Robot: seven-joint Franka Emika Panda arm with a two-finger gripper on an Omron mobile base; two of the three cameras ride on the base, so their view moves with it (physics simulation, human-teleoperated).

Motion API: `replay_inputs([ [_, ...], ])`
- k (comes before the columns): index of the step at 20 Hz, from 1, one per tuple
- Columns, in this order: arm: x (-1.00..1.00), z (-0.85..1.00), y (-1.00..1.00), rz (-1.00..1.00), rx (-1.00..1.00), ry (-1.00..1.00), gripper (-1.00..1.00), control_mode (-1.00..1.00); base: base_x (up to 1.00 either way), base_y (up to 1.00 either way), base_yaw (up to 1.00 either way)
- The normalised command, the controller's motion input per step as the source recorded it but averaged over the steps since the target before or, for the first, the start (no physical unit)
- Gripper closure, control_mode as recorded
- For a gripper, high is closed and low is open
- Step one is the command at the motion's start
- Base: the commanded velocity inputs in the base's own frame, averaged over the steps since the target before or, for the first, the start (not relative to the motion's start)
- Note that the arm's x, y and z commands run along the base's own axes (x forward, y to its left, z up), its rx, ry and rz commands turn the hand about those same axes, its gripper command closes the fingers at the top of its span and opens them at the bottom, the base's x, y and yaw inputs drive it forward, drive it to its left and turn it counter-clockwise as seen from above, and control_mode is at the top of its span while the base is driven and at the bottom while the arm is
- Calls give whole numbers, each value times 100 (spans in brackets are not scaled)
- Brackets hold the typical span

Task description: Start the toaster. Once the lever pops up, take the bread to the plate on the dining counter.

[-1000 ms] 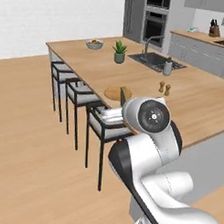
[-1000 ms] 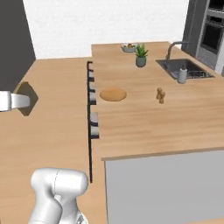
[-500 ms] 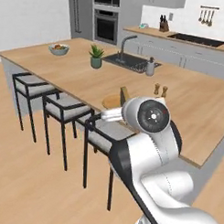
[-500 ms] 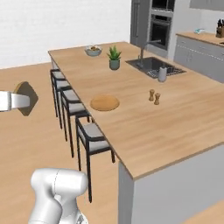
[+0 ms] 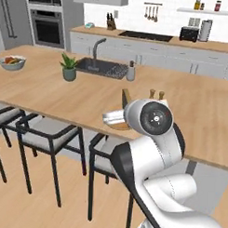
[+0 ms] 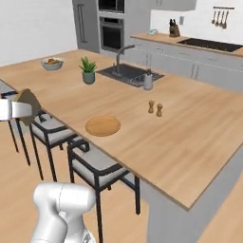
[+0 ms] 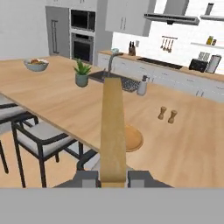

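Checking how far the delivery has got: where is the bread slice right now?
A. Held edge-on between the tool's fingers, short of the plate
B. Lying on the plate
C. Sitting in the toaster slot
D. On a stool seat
A: in the hand view the bread stands clamped in the tool, while the plate on the dining counter lies bare.

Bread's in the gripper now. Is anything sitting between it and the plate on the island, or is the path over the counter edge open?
Nothing visible blocks it. The gripper is shut on the bread, and the plate lies near the dining counter edge. The salt and pepper shakers stand beyond the plate; the stools sit below the counter edge.
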Motion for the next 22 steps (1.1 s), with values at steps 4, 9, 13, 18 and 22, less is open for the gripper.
replay_inputs([
  [4, 0, 0, 0, 0, 0, 0, 100, 100, 1, 93, -64],
  [9, 0, 0, 0, 0, 0, 0, 100, 100, 2, 87, -64],
  [13, 0, 0, 0, 0, 0, 0, 100, 100, 7, 67, -54],
  [18, 0, 0, 0, 0, 0, 0, 100, 100, 13, 31, -36],
  [22, 0, 0, 0, 0, 0, 0, 100, 100, 9, 0, -8],
])
